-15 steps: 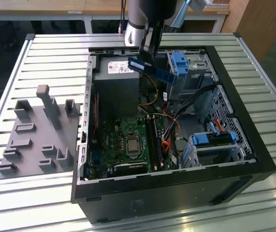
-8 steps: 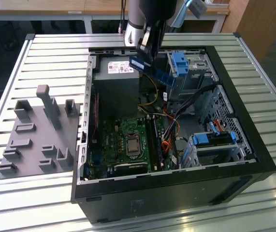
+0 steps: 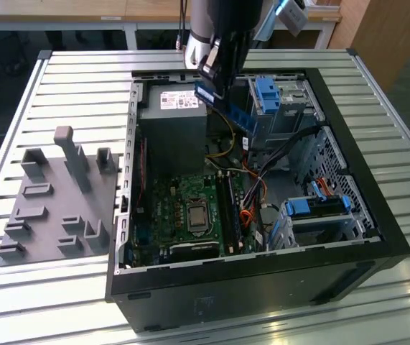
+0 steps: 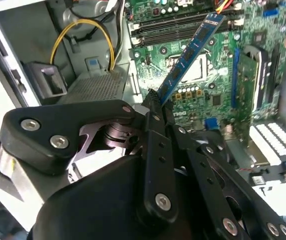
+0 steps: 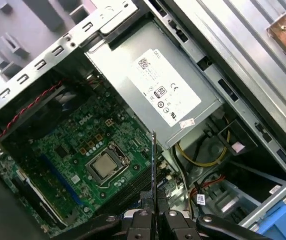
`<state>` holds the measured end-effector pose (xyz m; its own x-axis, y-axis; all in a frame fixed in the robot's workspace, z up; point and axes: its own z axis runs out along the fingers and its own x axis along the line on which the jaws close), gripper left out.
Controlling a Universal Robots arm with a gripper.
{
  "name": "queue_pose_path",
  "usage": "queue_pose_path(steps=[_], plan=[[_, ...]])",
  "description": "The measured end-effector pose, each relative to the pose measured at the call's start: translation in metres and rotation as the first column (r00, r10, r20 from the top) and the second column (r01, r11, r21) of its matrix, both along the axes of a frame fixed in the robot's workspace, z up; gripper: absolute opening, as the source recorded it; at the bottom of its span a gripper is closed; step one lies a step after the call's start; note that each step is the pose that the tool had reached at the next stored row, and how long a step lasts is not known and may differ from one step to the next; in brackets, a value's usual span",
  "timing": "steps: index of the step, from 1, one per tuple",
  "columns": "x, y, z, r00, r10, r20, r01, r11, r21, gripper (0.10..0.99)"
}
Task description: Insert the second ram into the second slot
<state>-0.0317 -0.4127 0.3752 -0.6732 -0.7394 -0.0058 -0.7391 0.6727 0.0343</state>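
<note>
The second ram [image 3: 230,111] hangs tilted in the air over the open computer case [image 3: 262,287]. It is near the case's far edge in the exterior view, between the grey power supply [image 3: 172,122] and the blue drive bracket [image 3: 266,97]. The gripper [image 4: 155,102] is clenched on it near its middle. The memory slots [image 3: 228,207] on the motherboard [image 3: 165,208] lie below, well apart from it.
</note>
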Motion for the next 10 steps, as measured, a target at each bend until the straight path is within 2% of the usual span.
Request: queue_pose_path(steps=[3, 6, 8, 10], plan=[[0.0000, 0.0000, -0.0009, 0.9985, -0.054, 0.0000, 0.054, 0.9985, 0.000, 0.137], [0.0000, 0.0000, -0.0018, 0.9940, -0.109, 0.0000, 0.109, 0.9940, 0.000, 0.137], [0.0000, 0.0000, -0.0024, 0.9894, -0.145, 0.0000, 0.145, 0.9894, 0.000, 0.137], [0.0000, 0.0000, -0.0033, 0.9799, -0.199, 0.0000, 0.199, 0.9799, 0.000, 0.137]])
